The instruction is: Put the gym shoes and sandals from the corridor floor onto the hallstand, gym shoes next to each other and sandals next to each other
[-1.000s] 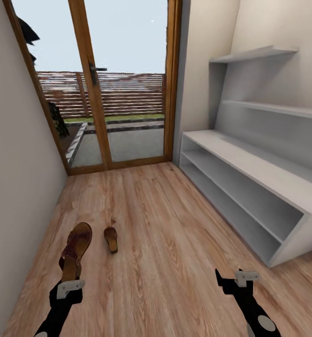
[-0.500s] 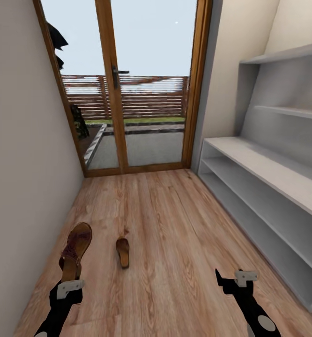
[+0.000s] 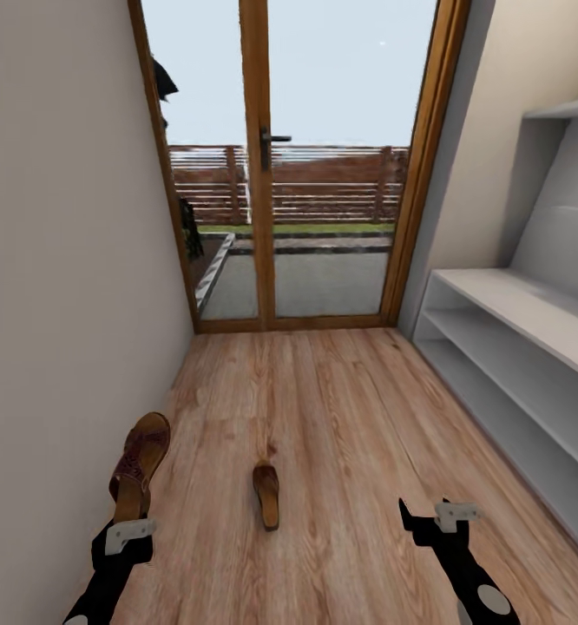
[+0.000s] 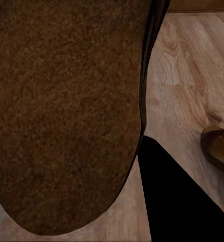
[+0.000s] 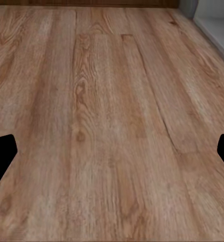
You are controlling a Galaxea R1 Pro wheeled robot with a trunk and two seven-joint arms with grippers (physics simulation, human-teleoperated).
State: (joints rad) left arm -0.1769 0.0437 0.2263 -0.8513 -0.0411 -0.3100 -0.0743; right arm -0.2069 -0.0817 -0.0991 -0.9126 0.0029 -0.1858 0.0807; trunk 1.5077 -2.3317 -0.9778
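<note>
- Where the head view looks down the corridor, the left claw (image 3: 129, 531) is closed on one sandal (image 3: 140, 465), gripped at the heel end with the toe pointing ahead toward the door and the strapped upper side facing up
- In the left wrist view the held sandal's rough brown sole (image 4: 66, 111) shows close up, with a black finger (image 4: 177, 196) beside it
- The second sandal (image 3: 267, 495) lies flat on the corridor floor (image 3: 350, 408), to the right of the held one and apart from it; its edge (image 4: 218, 147) also shows in the left wrist view
- The right claw (image 3: 435, 519) hangs low over bare planks, holding nothing; in the right wrist view its two dark fingertips (image 5: 1, 151) stand wide apart at the frame's edges
- The hallstand (image 3: 515, 347), pale grey-white, stands against the right-hand wall, with its low bench top, an open tier under it and a wall shelf (image 3: 567, 110) above
- A wood-framed glass door (image 3: 306, 174) closes the far end of the corridor, with a slatted fence (image 3: 324, 182) outside
- A plain wall (image 3: 63, 260) runs along the left side
</note>
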